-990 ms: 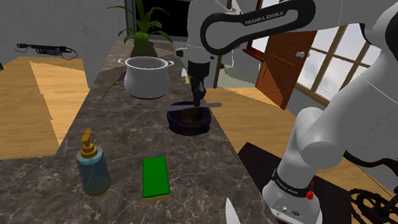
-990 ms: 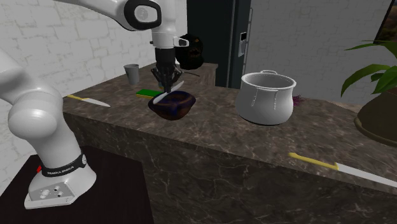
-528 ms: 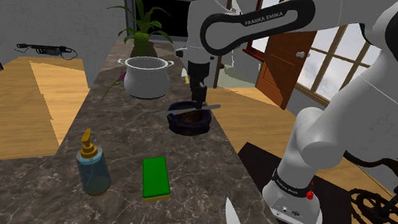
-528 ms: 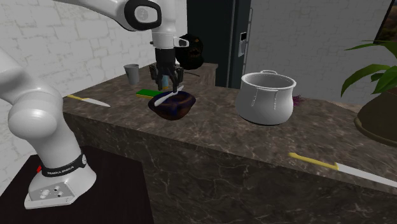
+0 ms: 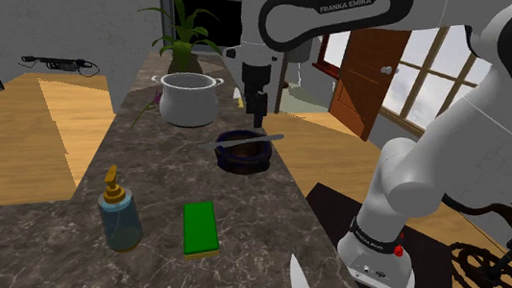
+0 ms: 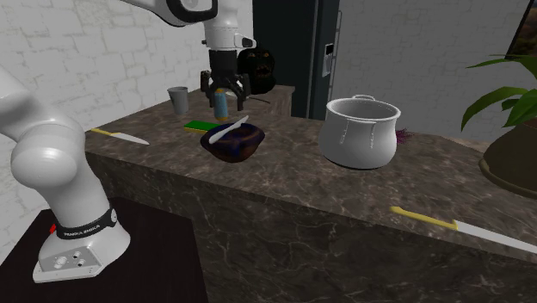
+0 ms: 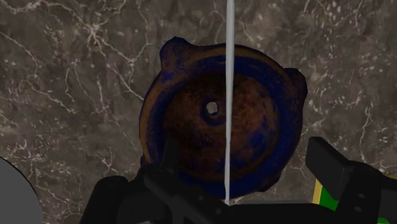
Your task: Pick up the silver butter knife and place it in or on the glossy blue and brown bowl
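The silver butter knife (image 5: 244, 140) lies flat across the rim of the glossy blue and brown bowl (image 5: 244, 157) on the dark marble counter. My gripper (image 5: 259, 119) hangs open just above it, touching nothing. From the second exterior view, the gripper (image 6: 225, 93) has its fingers spread above the knife (image 6: 228, 129) and the bowl (image 6: 234, 144). Looking down from the wrist, the knife (image 7: 228, 95) is a thin pale line crossing the bowl (image 7: 191, 127), with the gripper (image 7: 245, 156) wide apart on either side.
A white pot (image 5: 188, 98) and a potted plant (image 5: 178, 30) stand beyond the bowl. Nearer the stand are a green sponge (image 5: 199, 227), a soap dispenser (image 5: 119, 214) and a knife (image 5: 299, 283). A yellow-handled knife (image 6: 447, 224) lies near the counter edge.
The gripper has opened, let go of the butter knife and risen. The knife has settled level across the bowl's rim.
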